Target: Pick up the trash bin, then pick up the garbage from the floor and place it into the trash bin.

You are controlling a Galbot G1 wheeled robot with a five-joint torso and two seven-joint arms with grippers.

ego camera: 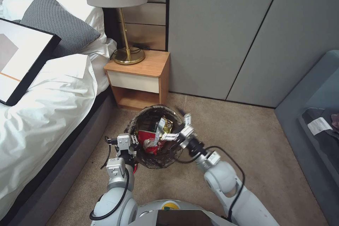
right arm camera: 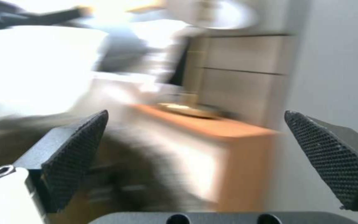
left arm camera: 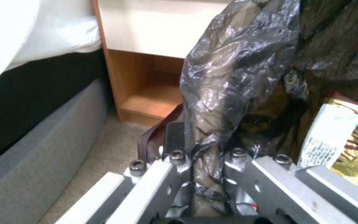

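While my left gripper [ego camera: 133,143] clamps the bin [ego camera: 141,122] rim, bag [left arm camera: 228,81] pinched, it seems light. My right gripper [ego camera: 179,127] hangs with jaws apart above the wrappers [ego camera: 155,136].

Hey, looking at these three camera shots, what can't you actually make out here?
- Bottom of the trash bin, head view: hidden under the wrappers and the dark liner.
- Floor under and behind the bin, head view: blocked by the bin and both arms.
- Left hand, left wrist view: the liner bunched in its grip covers the bin wall.
- Nightstand and lamp base, right wrist view: blurred; right hand open, empty.
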